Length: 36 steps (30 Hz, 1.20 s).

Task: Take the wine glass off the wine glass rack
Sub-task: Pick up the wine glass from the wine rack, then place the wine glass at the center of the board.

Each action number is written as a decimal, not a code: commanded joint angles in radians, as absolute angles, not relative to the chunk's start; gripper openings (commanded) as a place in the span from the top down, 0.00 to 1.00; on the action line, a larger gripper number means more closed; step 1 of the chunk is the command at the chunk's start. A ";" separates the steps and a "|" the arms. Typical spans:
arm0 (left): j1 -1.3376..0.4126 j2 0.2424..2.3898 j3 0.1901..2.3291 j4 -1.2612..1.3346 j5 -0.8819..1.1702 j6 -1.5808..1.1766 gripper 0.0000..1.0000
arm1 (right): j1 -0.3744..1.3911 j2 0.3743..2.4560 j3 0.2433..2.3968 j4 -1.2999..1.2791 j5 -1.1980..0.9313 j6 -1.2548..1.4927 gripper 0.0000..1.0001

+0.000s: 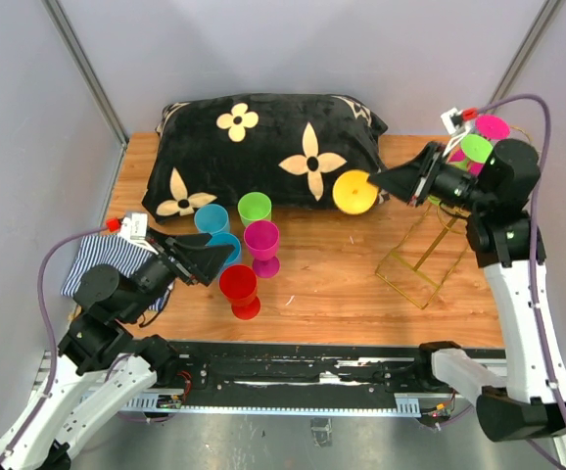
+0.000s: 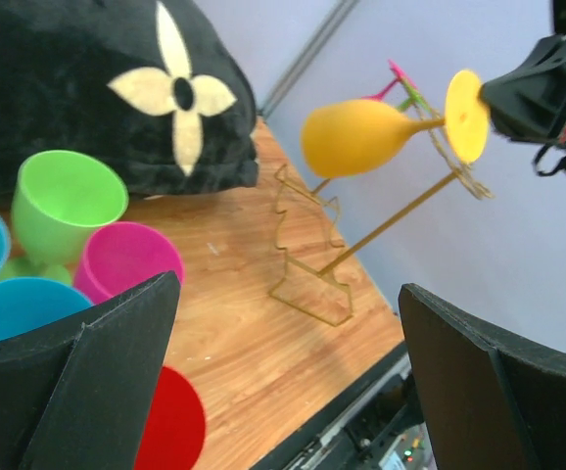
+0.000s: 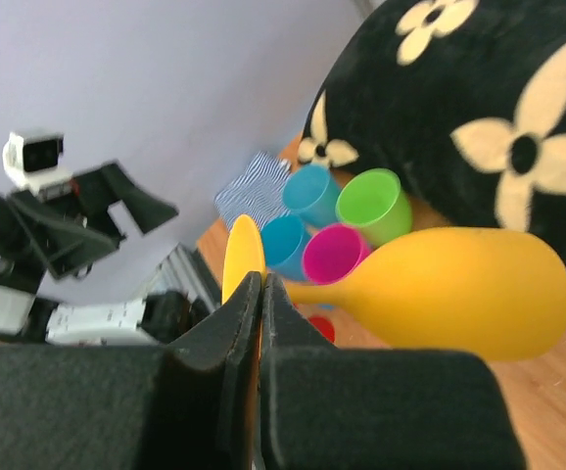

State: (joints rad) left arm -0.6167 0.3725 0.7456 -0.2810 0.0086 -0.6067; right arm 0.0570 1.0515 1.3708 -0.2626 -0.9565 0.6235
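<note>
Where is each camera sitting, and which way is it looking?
Top external: above and behind, looking down on the table; both arms show.
Left wrist: on the left arm, facing the wine glass rack; open left gripper frames it.
Right wrist: on the right arm, facing the cups; right gripper pinches the yellow wine glass foot.
Shared: both wrist views show that glass.

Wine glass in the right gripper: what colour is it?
The wine glass is plain yellow; the right wrist view shows it best.
</note>
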 commanded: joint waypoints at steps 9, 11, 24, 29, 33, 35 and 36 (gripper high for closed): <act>-0.612 0.523 0.577 0.310 0.403 -0.844 0.03 | 0.382 0.764 1.051 -0.242 -0.766 0.531 0.99; -0.630 0.583 0.577 0.355 0.439 -0.858 0.03 | 0.413 0.735 1.014 -0.234 -0.743 0.531 0.99; -0.936 0.898 0.682 0.425 0.261 -0.750 0.02 | 0.451 0.680 0.942 -0.254 -0.736 0.514 0.99; -0.968 0.969 0.702 0.472 0.223 -0.753 0.08 | 0.456 0.678 0.934 -0.251 -0.750 0.514 0.99; -0.984 1.007 0.709 0.516 0.202 -0.750 0.19 | 0.462 0.677 0.929 -0.239 -0.764 0.520 0.99; -0.987 1.022 0.706 0.556 0.228 -0.754 0.29 | 0.465 0.675 0.926 -0.236 -0.767 0.519 0.99; -0.987 1.028 0.711 0.562 0.244 -0.752 0.35 | 0.465 0.675 0.925 -0.237 -0.766 0.517 0.99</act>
